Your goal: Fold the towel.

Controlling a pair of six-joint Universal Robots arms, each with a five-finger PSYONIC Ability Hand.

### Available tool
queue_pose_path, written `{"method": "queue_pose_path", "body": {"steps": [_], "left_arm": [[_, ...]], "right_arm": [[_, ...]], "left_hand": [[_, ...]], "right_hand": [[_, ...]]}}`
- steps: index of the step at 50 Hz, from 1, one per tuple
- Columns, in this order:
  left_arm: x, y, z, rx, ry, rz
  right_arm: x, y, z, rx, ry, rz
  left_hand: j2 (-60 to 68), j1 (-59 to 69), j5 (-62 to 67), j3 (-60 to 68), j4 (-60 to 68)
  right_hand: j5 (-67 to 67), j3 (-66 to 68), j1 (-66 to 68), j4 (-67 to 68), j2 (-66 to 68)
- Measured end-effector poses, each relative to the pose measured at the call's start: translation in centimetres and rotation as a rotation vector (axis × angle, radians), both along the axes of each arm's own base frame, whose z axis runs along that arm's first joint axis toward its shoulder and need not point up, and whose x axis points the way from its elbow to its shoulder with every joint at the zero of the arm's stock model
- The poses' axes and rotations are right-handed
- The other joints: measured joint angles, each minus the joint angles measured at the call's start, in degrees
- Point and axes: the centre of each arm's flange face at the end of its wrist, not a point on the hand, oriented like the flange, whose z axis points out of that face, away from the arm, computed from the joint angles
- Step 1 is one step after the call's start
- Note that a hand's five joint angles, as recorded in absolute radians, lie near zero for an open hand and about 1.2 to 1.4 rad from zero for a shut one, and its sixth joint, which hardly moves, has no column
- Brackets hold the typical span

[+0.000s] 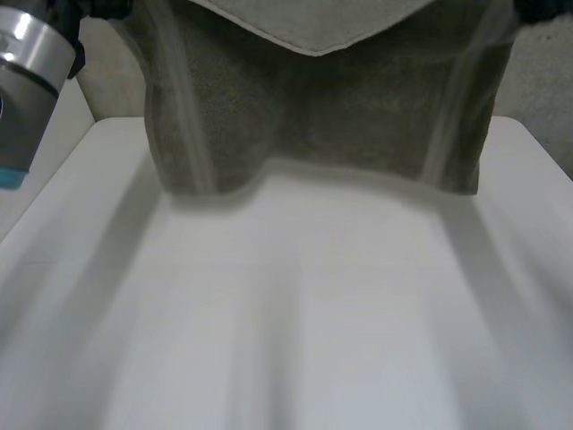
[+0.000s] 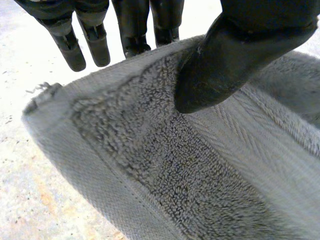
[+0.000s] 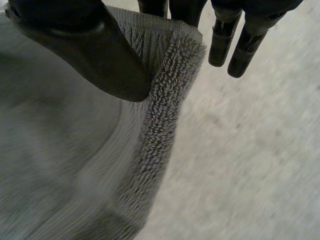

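The left hand (image 2: 235, 55) pinches the towel (image 2: 150, 165) near one upper corner. Its thumb presses on the looped pile just inside the hem. Some of its fingers (image 2: 134, 30) stand straight behind the cloth against the thumb, and the rest hang straight and free beside the corner. The right hand (image 3: 100, 55) grips the other upper corner the same way, with the thumb flat on the near face, some fingers behind the edge and the others straight and clear of the cloth. In the head view the towel hangs spread between both hands as a wide grey-green sheet over the far part of the white table (image 1: 286, 340). Pale woven bands run down it near each side, and a paler flap sags forward at the top middle. Whether its lower hem touches the table I cannot tell. The left arm (image 1: 27, 63) shows a grey joint with a light-blue cap
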Motion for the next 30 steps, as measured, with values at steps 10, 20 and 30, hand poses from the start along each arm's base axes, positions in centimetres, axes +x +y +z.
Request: {"method": "queue_pose_path", "body": {"steps": [10, 20, 30], "left_arm": [[2.1, 3.2, -9.7, 0.242, -0.132, -0.03], [4.7, 7.8, -14.2, 0.401, -0.266, -0.026], [6.1, 10.5, -10.7, 0.403, -0.253, 0.019]], "right_arm": [[-1.9, 3.0, -10.3, 0.275, 0.163, -0.03], [-4.6, 6.2, -13.1, 0.387, 0.159, 0.021], [-4.6, 9.6, -7.6, 0.277, 0.078, 0.033]], "left_hand": [[0.0, 0.0, 0.1, 0.0, 0.0], [0.0, 0.0, 0.1, 0.0, 0.0], [0.1, 0.0, 0.1, 0.0, 0.0]], "right_hand": [[0.0, 0.0, 0.2, 0.0, 0.0], [0.0, 0.0, 0.2, 0.0, 0.1], [0.0, 0.0, 0.2, 0.0, 0.3]]}}
